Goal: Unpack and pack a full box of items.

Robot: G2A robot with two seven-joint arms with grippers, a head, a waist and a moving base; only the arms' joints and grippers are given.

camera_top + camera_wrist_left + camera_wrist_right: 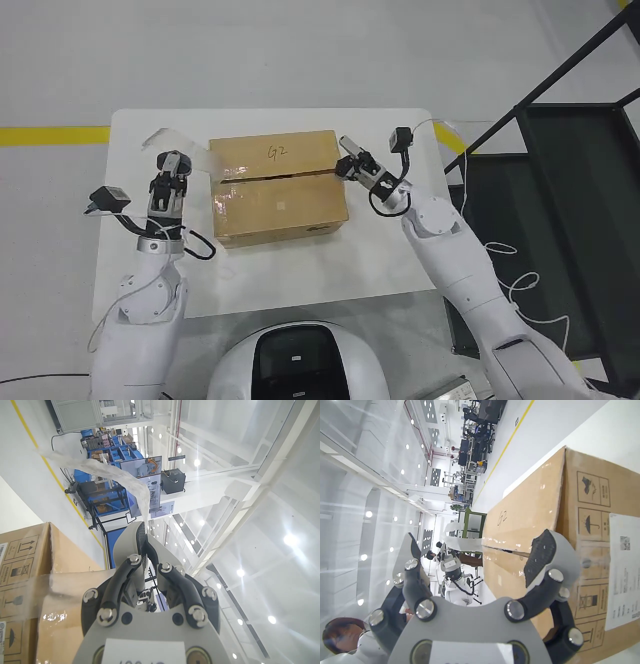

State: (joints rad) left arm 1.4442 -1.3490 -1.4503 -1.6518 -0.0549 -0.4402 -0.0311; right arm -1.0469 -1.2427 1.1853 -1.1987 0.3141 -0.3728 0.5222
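Grey workshop floor [300,50] with a yellow line [50,135] surrounds a white bench [300,275]. One brown box [280,205] sits mid-bench, flaps shut, with clear tape [112,472] along the seam [280,178] across its top. I have the left end effector [144,532] just beside the box's left end, closed tight on a loose length of that tape. The strip comes off the box's end, passes through the tips and curls away beyond them. The right end effector [477,552] sits at the box's right end, level with the top edge near the seam. Its fingers [541,552] are spread apart and hold nothing. I cannot tell whether one pad touches the cardboard.

I judge the step in hand to be stripping the tape so the flaps can open; unpacking has not begun. To do it well I would keep the left clamp firm, since the film looks thin and slick and could slip out. I would pull low and straight along the seam towards the right, not upward, so the strip peels in one piece and does not tear or lift the box. The box looks free to slide on the smooth bench, so I would first brace its right end with the right end effector. A slow, even draw suits tape that stretches and sticks to itself.
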